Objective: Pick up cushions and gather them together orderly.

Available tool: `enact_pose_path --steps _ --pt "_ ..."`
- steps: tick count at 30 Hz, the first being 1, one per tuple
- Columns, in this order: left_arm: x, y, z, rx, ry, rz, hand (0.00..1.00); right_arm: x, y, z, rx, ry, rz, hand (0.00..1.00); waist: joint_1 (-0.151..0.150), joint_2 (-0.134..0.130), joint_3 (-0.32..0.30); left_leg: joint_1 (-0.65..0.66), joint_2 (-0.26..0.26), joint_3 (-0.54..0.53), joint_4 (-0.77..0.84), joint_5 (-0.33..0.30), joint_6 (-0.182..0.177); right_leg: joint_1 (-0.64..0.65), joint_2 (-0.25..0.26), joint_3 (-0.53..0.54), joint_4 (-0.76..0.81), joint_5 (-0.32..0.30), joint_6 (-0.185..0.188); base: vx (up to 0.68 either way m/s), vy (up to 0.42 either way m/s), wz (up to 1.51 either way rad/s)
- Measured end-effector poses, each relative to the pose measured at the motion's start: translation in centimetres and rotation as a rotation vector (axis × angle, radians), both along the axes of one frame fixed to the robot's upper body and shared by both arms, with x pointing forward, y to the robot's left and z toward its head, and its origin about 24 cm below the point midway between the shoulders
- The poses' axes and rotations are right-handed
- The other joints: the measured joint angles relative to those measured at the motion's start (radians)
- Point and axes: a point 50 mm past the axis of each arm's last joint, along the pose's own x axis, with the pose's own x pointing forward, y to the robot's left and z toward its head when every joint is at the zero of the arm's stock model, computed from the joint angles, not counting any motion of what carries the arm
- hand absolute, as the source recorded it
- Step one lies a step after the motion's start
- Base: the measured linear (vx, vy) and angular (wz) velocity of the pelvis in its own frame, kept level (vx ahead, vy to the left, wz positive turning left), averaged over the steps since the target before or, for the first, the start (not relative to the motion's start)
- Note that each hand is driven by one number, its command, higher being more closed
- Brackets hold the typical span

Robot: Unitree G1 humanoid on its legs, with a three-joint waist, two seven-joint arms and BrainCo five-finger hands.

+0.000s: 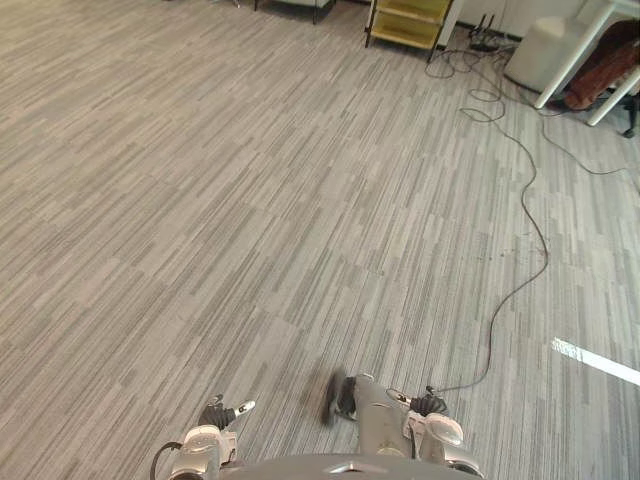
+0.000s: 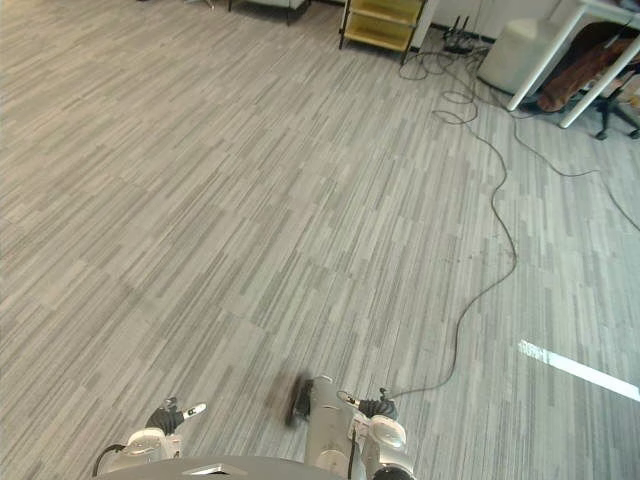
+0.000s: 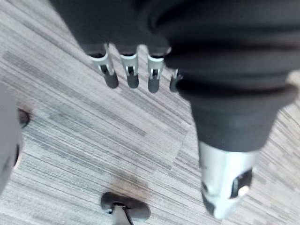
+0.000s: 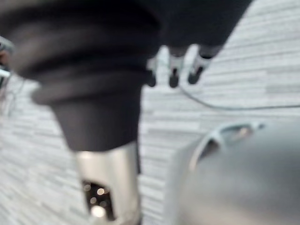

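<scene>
Low over the near edge of the floor, the left robot hand hangs with its fingers straight and loose. It grasps nothing, and grey striped carpet shows past the dark tips. Off to its right, the right robot hand hangs the same way, released, its fingers straight with nothing in them.

A pale bright strip lies on the carpet out to the right of the right robot hand. Along the far edge of the floor stands a yellow shelf unit.

In the far right corner stands a white table on slanted legs. A white rounded block sits just beside it on the left. A brown, soft-looking bundle lies under the table, between the legs. Whether that bundle or the white block is one of the cushions, I cannot tell from here. Both lie well apart from either robot hand, with the whole stretch of carpet between.
</scene>
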Motion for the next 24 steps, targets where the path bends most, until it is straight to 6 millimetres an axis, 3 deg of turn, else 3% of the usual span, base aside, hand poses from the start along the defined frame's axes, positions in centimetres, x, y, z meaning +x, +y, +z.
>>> enact_pose_path --steps 1,2,4,5,8,9,10,11,12,13,14,15,16,17,18,19,20,21,22,23,24 --pt "0.2 0.0 0.1 -0.005 -0.012 0.010 0.00 -0.3 0.3 -0.2 0.004 0.010 0.007 0.00 -0.002 0.008 0.006 -0.085 0.033 -0.048 0.229 0.104 -0.022 0.071 0.020 0.000 -0.035 -0.032 0.001 0.57 -0.191 -0.10" --pt "0.4 0.0 0.2 -0.006 -0.021 0.014 0.00 -0.4 0.4 -0.2 0.004 0.015 0.013 0.00 0.003 0.013 0.007 -0.144 0.048 -0.069 0.358 0.140 -0.036 0.103 0.034 0.003 -0.052 -0.045 -0.001 0.45 -0.096 -0.22" --pt "0.8 0.3 0.5 -0.003 -0.057 0.035 0.00 -0.8 0.8 -0.5 0.006 0.028 0.032 0.00 0.021 0.023 0.015 -0.323 0.100 -0.053 0.705 0.097 -0.027 0.221 0.080 0.020 -0.107 -0.080 -0.020 0.39 -0.051 -0.40" --pt "0.9 0.5 0.7 0.003 -0.065 0.035 0.00 -1.0 0.9 -0.6 0.009 0.034 0.033 0.00 0.029 0.020 0.017 -0.367 0.108 -0.033 0.747 0.073 -0.020 0.259 0.086 0.030 -0.131 -0.086 -0.018 0.48 -0.002 -0.44" --pt "1.1 1.0 1.0 0.016 -0.100 0.049 0.00 -1.6 0.9 -0.8 0.007 0.052 0.024 0.00 0.049 0.009 0.024 -0.541 0.105 0.037 0.716 -0.010 0.009 0.419 0.090 0.067 -0.257 -0.098 0.002 0.42 0.066 -0.22" --pt "1.2 1.0 1.2 0.019 -0.115 0.049 0.00 -1.7 0.9 -0.9 0.009 0.059 0.018 0.00 0.051 0.008 0.023 -0.595 0.098 0.071 0.631 -0.040 0.014 0.472 0.086 0.077 -0.307 -0.098 0.006 0.45 0.150 -0.29" --pt "1.6 1.0 1.4 0.019 -0.133 0.050 0.00 -1.7 1.1 -0.9 0.016 0.065 0.017 0.00 0.071 0.005 0.022 -0.625 0.080 0.123 0.406 -0.052 0.019 0.523 0.069 0.099 -0.355 -0.094 0.036 0.45 0.150 -0.37" --pt "1.6 0.9 1.4 0.018 -0.137 0.050 0.00 -1.5 1.2 -0.9 0.020 0.064 0.015 0.00 0.076 0.004 0.022 -0.629 0.063 0.128 0.291 -0.048 0.019 0.541 0.060 0.107 -0.369 -0.098 0.049 0.49 0.226 -0.54" --pt "1.7 0.8 1.5 0.016 -0.143 0.054 0.00 -1.6 1.4 -1.0 0.029 0.065 0.010 0.00 0.088 0.001 0.019 -0.623 0.019 0.118 0.016 0.031 0.013 0.575 0.038 0.129 -0.391 -0.116 0.082 0.53 0.281 -0.58" --pt "1.7 0.9 1.5 0.014 -0.150 0.064 0.00 -2.0 2.0 -1.3 0.046 0.087 0.013 0.00 0.107 -0.023 0.009 -0.607 -0.017 0.122 -0.058 0.176 0.026 0.605 0.009 0.165 -0.408 -0.134 0.108 0.67 0.333 -0.54" --pt "1.7 0.9 1.4 0.015 -0.148 0.064 0.00 -2.2 2.1 -1.5 0.051 0.095 0.012 0.00 0.108 -0.035 0.001 -0.598 -0.036 0.126 -0.067 0.179 0.067 0.614 -0.003 0.172 -0.419 -0.134 0.112 0.77 0.340 -0.27" --pt "1.7 1.5 1.5 0.032 -0.144 0.061 0.00 -2.3 3.0 -1.7 0.077 0.103 0.014 0.00 0.097 -0.062 -0.019 -0.600 -0.055 0.147 -0.030 0.137 0.095 0.636 -0.029 0.192 -0.462 -0.096 0.105 0.54 0.206 -0.02" --pt "1.7 1.7 1.5 0.031 -0.146 0.072 0.00 -2.2 3.3 -1.7 0.082 0.098 0.013 0.00 0.095 -0.066 -0.019 -0.607 -0.048 0.149 0.013 0.120 0.110 0.646 -0.032 0.199 -0.473 -0.067 0.106 0.73 0.337 -0.15" --pt "2.3 2.7 1.9 0.033 -0.183 0.121 0.00 -2.0 3.8 -1.7 0.107 0.091 -0.010 0.00 0.128 -0.079 -0.012 -0.679 -0.006 0.149 0.271 0.078 0.130 0.685 -0.037 0.251 -0.462 -0.014 0.108 0.39 0.239 -0.32" --pt "2.3 2.7 1.9 0.031 -0.184 0.125 0.00 -2.1 3.9 -1.8 0.112 0.095 -0.015 0.00 0.139 -0.090 -0.027 -0.691 -0.030 0.132 0.262 0.018 0.121 0.683 -0.053 0.264 -0.421 -0.021 0.120 0.57 0.332 -0.48" --pt "1.0 1.9 1.3 0.021 -0.138 0.107 0.00 -3.7 3.1 -2.1 0.093 0.132 -0.023 0.00 0.140 -0.071 -0.072 -0.645 -0.034 0.105 0.139 -0.006 0.125 0.641 -0.048 0.273 -0.288 -0.052 0.166 0.30 0.204 -0.33" --pt "0.9 2.1 1.2 0.021 -0.134 0.103 0.00 -3.8 3.3 -2.2 0.094 0.139 -0.014 0.00 0.137 -0.093 -0.080 -0.629 -0.058 0.118 0.166 -0.041 0.125 0.607 -0.080 0.292 -0.170 -0.081 0.204 0.53 0.266 -0.17" --pt "0.9 2.7 1.2 0.042 -0.123 0.070 0.00 -4.1 3.4 -2.4 0.102 0.153 -0.011 0.00 0.125 -0.127 -0.087 -0.595 -0.099 0.131 0.171 -0.087 0.136 0.512 -0.124 0.324 0.056 -0.057 0.232 0.46 0.203 0.06" --pt "0.8 3.1 1.2 0.053 -0.113 0.063 0.00 -4.3 3.4 -2.5 0.107 0.162 -0.010 0.00 0.110 -0.144 -0.078 -0.551 -0.125 0.136 0.171 -0.124 0.142 0.424 -0.151 0.347 0.267 0.057 0.265 0.59 0.205 0.10" --pt "0.6 3.1 1.0 0.059 -0.088 0.060 0.00 -4.4 2.9 -2.4 0.093 0.164 -0.004 0.00 0.095 -0.133 -0.068 -0.481 -0.137 0.134 0.165 -0.161 0.144 0.329 -0.172 0.330 0.471 0.040 0.247 0.51 0.142 0.06" --pt "0.5 3.1 0.9 0.059 -0.080 0.056 0.00 -4.4 2.7 -2.4 0.086 0.166 0.002 0.00 0.093 -0.133 -0.067 -0.459 -0.137 0.133 0.162 -0.170 0.144 0.317 -0.174 0.315 0.498 0.025 0.237 0.61 0.155 -0.01"
